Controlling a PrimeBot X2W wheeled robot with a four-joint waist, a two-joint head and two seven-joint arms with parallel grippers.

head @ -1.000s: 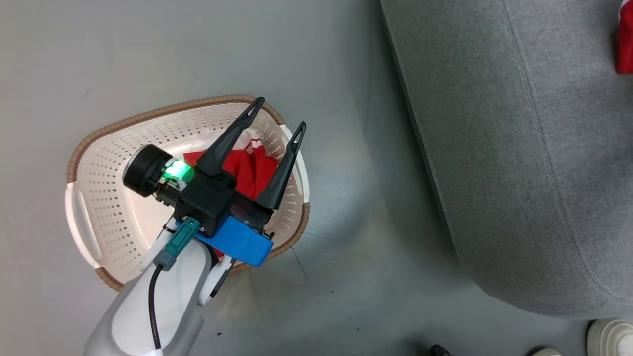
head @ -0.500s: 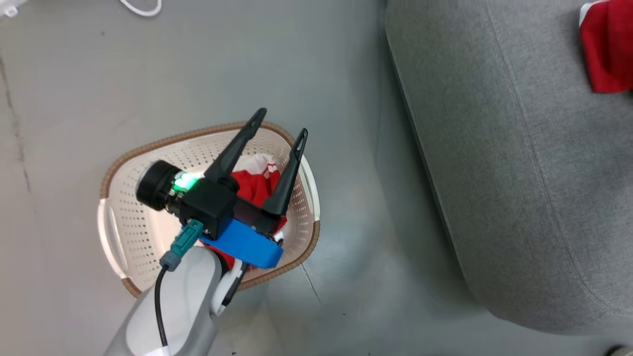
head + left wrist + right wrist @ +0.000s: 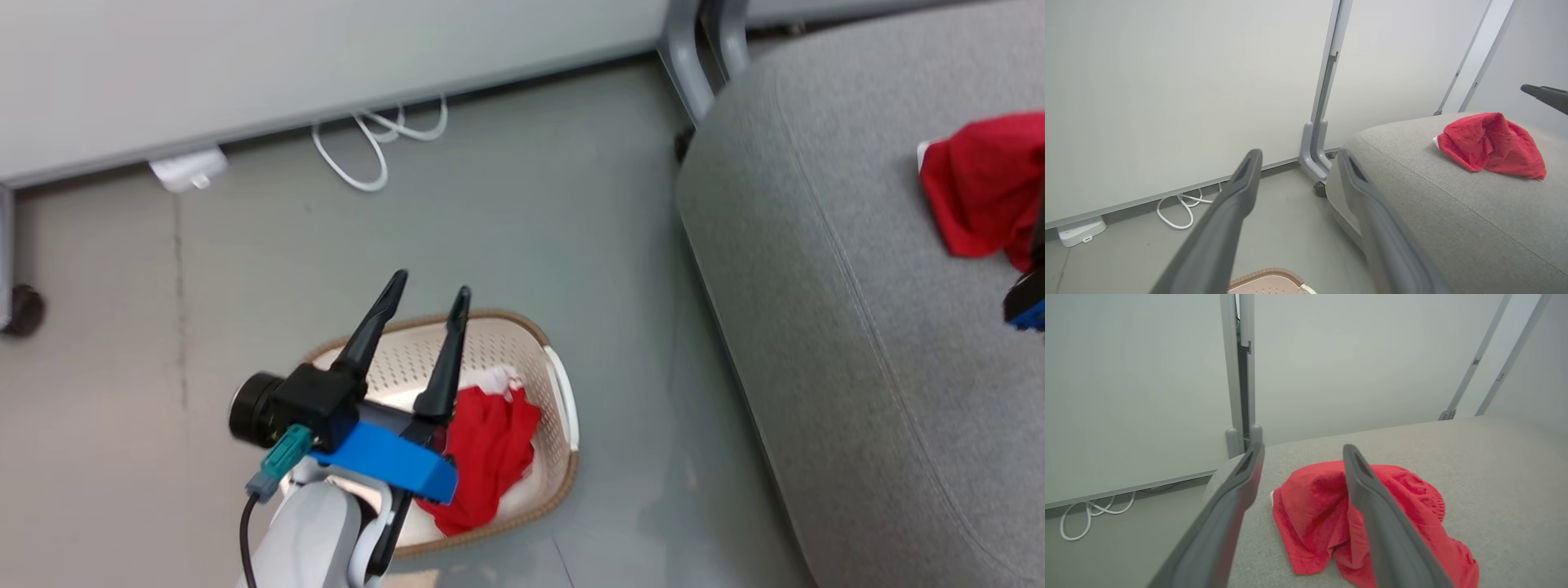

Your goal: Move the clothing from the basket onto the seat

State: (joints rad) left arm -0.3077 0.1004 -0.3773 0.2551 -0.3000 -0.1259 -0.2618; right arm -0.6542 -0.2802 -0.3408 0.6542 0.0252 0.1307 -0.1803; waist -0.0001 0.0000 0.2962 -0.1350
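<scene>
Spanning the right, the grey seat (image 3: 857,367) carries one red garment (image 3: 980,188); the cream basket (image 3: 563,408) on the floor (image 3: 531,204) holds more red clothing (image 3: 490,457); left pincer (image 3: 431,286) hovers over the basket, spread and empty; right pincer (image 3: 1303,448) likewise spread, empty, above the seat's garment.

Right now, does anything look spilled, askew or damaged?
Nothing stands out. The laundry basket sits upright on the floor with a crumpled red garment inside; a second red garment lies on the couch cushion.
</scene>
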